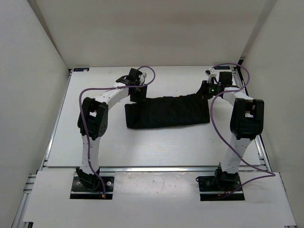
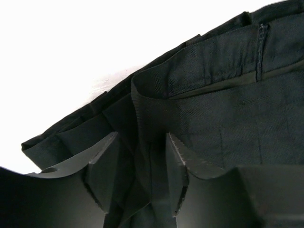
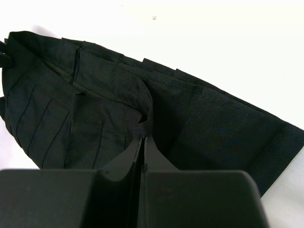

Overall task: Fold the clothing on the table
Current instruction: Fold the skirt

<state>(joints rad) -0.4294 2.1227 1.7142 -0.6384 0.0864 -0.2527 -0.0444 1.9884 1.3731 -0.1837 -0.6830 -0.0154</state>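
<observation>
My right gripper (image 3: 143,135) is closed tight, a pucker of the black pleated fabric garment (image 1: 166,111) nipped at its fingertips; cloth spreads ahead and to both sides. My left gripper (image 2: 142,137) stands partly open, astride a raised fold of it, the rest running ahead to its right. The garment lies stretched between both on the flat white rectangular tabletop (image 1: 142,147).

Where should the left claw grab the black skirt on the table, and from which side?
Probably the thick waistband fold at the far left corner of the clothing, from above on the far side. That doubled band stands ridged between the open jaws of the left claw, likely stiffer than the pleats, and mirrors the right claw pinching the other end.
</observation>
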